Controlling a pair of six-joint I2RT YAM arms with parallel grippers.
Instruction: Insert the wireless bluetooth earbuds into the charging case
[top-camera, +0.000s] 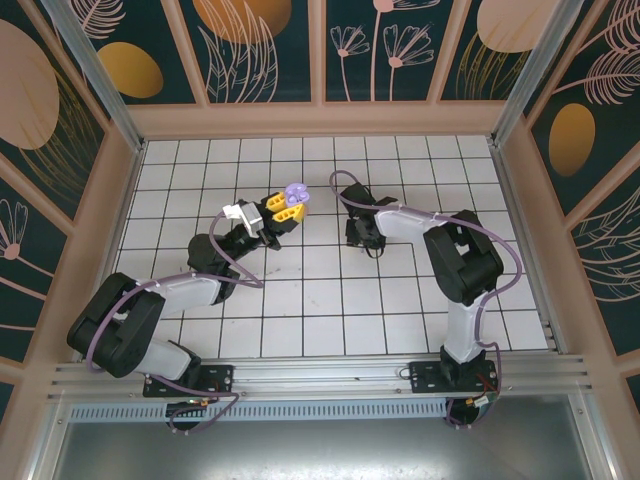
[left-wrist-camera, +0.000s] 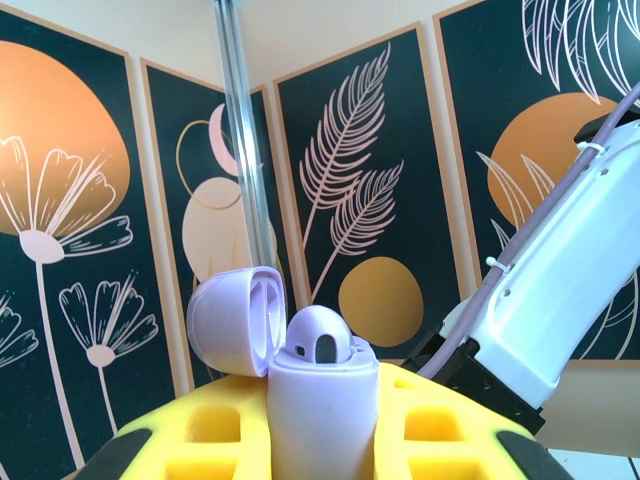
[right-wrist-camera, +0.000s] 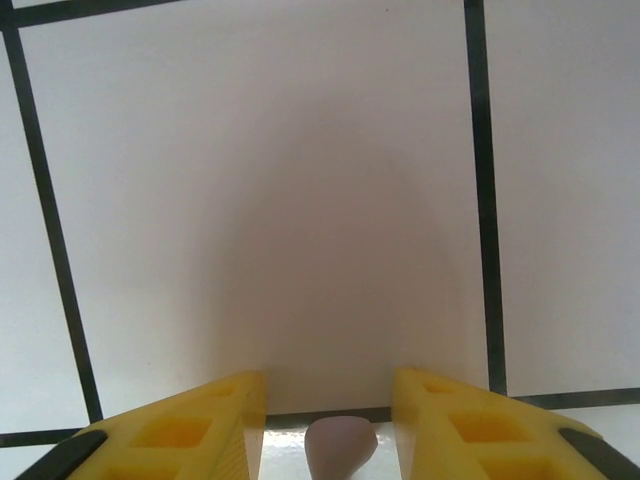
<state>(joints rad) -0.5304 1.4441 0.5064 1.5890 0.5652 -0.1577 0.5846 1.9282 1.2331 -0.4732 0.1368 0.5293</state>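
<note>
Although one lavender earbud (left-wrist-camera: 322, 342) already sat in the charging case (left-wrist-camera: 322, 415), the job looked only partly done. The left tool (top-camera: 281, 208) was clamped on the case's body and held it upright. The lid (left-wrist-camera: 232, 322) was swung open to that tool's left, and the seated bud's rounded head stood proud just ahead of its fingers. The right tool (right-wrist-camera: 330, 405) hung low over the table (right-wrist-camera: 250, 200) with its jaws apart. A second earbud (right-wrist-camera: 340, 447) lay between them, with bare table showing on either side, so it was straddled, not gripped. It seemed pale lavender, though too little of it showed to rule out pink. What apparently remained was to close on that bud, carry it across, seat it beside the first and shut the lid.
</note>
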